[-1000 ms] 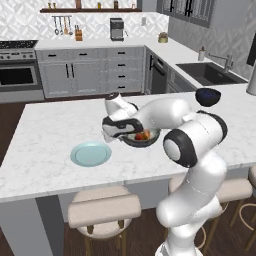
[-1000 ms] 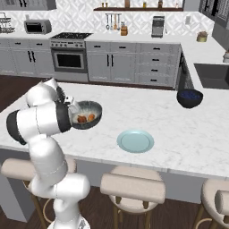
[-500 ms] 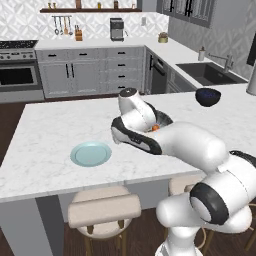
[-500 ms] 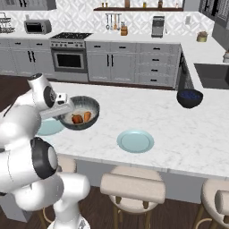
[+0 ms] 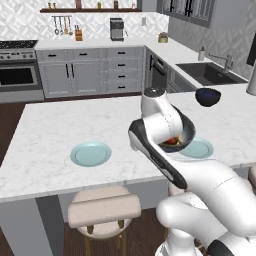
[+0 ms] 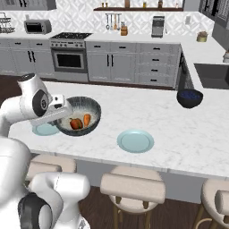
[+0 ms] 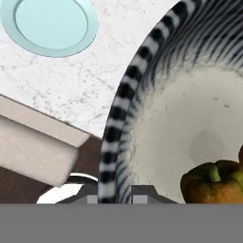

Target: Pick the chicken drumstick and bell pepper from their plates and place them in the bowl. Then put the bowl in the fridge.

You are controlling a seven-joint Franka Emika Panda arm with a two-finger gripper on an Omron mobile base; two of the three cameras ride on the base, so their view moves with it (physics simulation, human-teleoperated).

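Observation:
The dark speckled bowl [image 6: 82,108] hangs above the island counter near its front edge. My gripper [image 6: 65,115] is shut on the bowl's left rim. Inside the bowl lie the red bell pepper [image 6: 75,124] and the orange-brown chicken drumstick [image 6: 86,119]. In the hand view my gripper [image 7: 116,198] clamps the striped rim of the bowl [image 7: 114,137], and the bell pepper [image 7: 213,182] rests on the pale inside. Both pale blue plates [image 6: 135,141] [image 6: 43,129] lie bare on the counter. The fridge is out of view.
A small glossy dark blue bowl [image 6: 189,97] stands at the counter's far right. Padded stools [image 6: 134,187] line the near side of the island counter [image 6: 179,129]. My own arm links [image 5: 165,160] cross in front of the bowl in the left base view.
The arm has swung its elbow round while keeping hold of the bowl. The bowl has shifted toward the counter's near edge, between the two plates. The plates have not moved.

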